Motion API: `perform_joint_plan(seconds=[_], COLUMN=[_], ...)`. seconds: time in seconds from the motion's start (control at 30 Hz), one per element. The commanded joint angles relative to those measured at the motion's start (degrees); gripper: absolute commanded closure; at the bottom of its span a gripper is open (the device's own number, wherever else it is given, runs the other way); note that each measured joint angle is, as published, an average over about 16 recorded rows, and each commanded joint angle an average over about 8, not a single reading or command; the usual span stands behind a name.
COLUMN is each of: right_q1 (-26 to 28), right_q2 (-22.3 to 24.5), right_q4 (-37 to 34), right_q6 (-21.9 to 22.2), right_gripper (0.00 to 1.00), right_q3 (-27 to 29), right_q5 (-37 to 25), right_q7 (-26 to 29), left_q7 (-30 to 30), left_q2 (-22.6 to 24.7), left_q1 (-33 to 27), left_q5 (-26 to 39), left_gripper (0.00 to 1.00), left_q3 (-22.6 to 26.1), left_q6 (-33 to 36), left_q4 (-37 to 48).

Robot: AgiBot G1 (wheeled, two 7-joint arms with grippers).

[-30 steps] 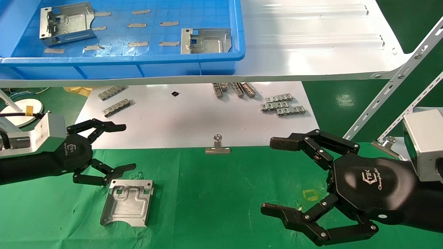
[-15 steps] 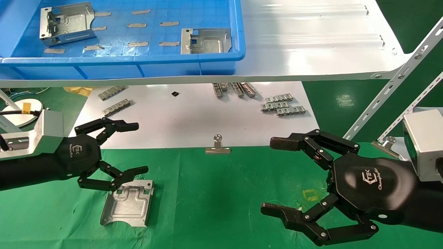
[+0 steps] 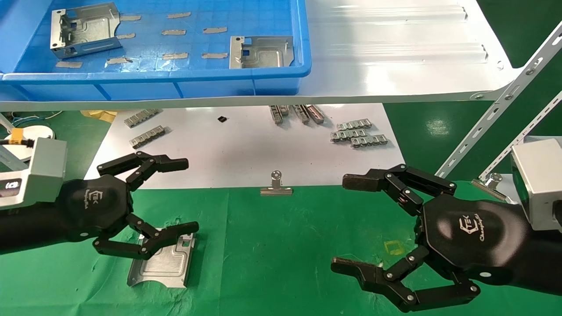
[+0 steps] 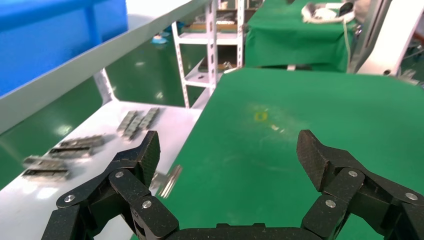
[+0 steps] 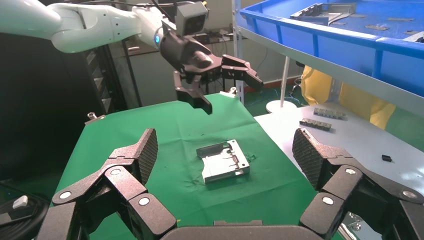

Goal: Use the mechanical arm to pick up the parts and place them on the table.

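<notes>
- Three silver parts in head view: one (image 3: 162,259) flat on the green bench (image 3: 285,245), two more (image 3: 83,28) (image 3: 261,51) up in the blue bin (image 3: 175,74) on the white shelf (image 3: 395,52).
- Two black claws, both spread wide and gripping nothing: left claw (image 3: 182,197) above the far end of the bench part, right claw (image 3: 347,224) over bare cloth, well apart from it.
- One binder clip (image 3: 276,186) at the cloth's far edge; grey linked strips (image 3: 358,134) scattered on the white board (image 3: 246,149).
- Right wrist view only: clear air between left claw (image 5: 227,90) and part (image 5: 222,160).
- Left wrist view: part hidden, only cloth and a bit of the binder clip between the fingers (image 4: 145,155).
</notes>
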Motion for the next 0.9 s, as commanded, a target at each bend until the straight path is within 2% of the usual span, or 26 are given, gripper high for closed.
perform_joint_plan(seconds=[0.03, 0.6, 0.9], right_q1=[0.0, 0.0, -0.01], right_q2=[0.0, 0.0, 0.0], right_q4=[0.0, 0.0, -0.02], right_q6=[0.0, 0.0, 0.02], right_gripper=[0.0, 0.0, 0.0], right_q3=[0.0, 0.0, 0.0], right_q5=[0.0, 0.0, 0.01], right_q7=[0.0, 0.0, 0.0], left_q7=[-1.59, -15.07, -18.69], left_q2=[-0.39, -3.66, -4.67], left_q1=[1.1, 10.46, 13.36], left_q5=[-0.46, -4.33, -5.59], left_gripper=[0.0, 0.0, 0.0], left_q3=[-1.01, -9.54, -12.2], left_q6=[-0.2, -1.87, -2.35], left_q4=[-2.24, -21.26, -27.12])
